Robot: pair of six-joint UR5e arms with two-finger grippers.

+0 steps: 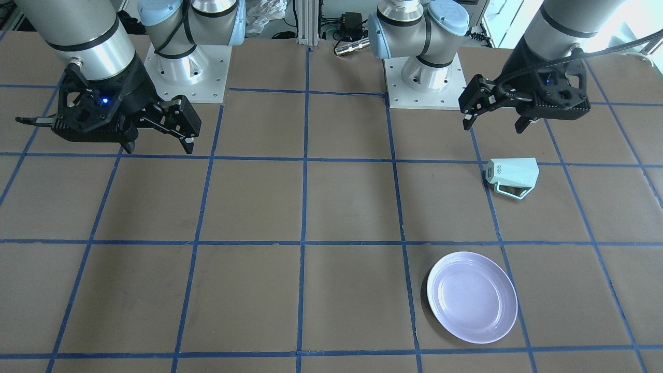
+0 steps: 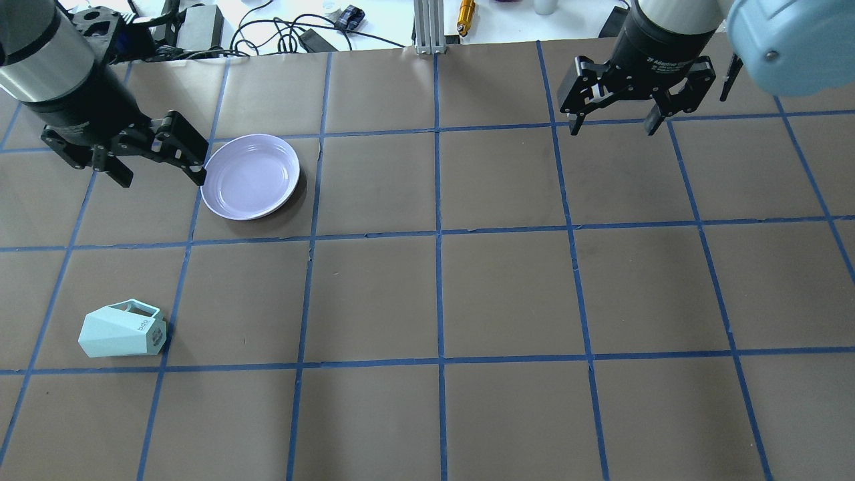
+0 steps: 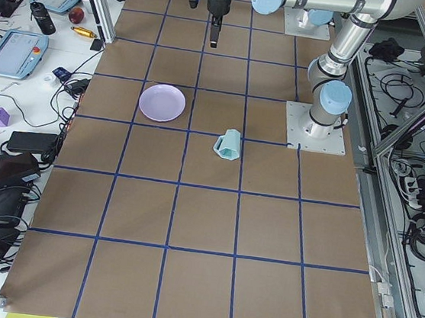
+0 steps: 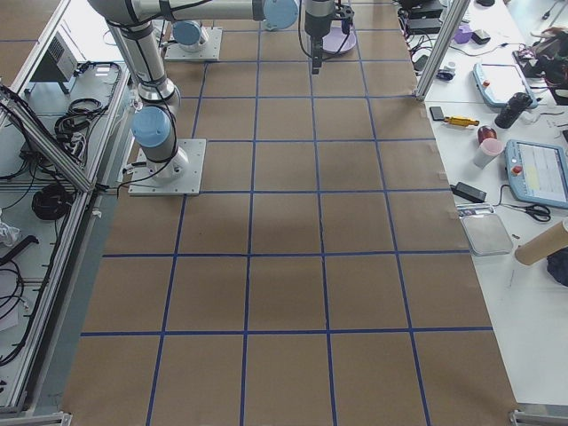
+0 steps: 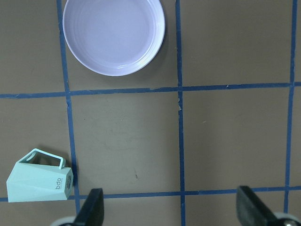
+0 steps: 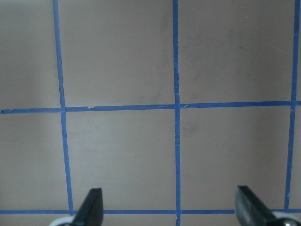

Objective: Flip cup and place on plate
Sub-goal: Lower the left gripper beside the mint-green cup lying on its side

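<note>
The work surface is a brown table (image 2: pixel 507 294) divided into squares by blue tape, with cables and equipment along its far edge.

**Position of parts**
- The cup (image 2: pixel 120 332) lies on its side in the robot's left half of the table, close to the robot. Its lettered base faces the table centre. Its handle points toward the far side, where the plate is.
- The plate (image 2: pixel 250 176) sits flat and bare, farther from the robot, well apart from the cup.

**End effectors**
- The left gripper (image 2: pixel 162 179) hangs above the table well away from the plate, fingers spread, holding nothing.
- The right gripper (image 2: pixel 612 127) hangs over the opposite half, fingers likewise spread and unloaded.

**Handling notes**
- The cup appears rigid, light and thin-walled. Treat it as breakable.
- Its smooth facets probably give little friction, but opposite flat faces suit parallel fingers.
- Recommended hold: across the body on two opposing facets, clear of the handle. The handle is narrow and would likely let the cup swing.
- The plate's glossy finish may let the cup slide when set down.
</note>
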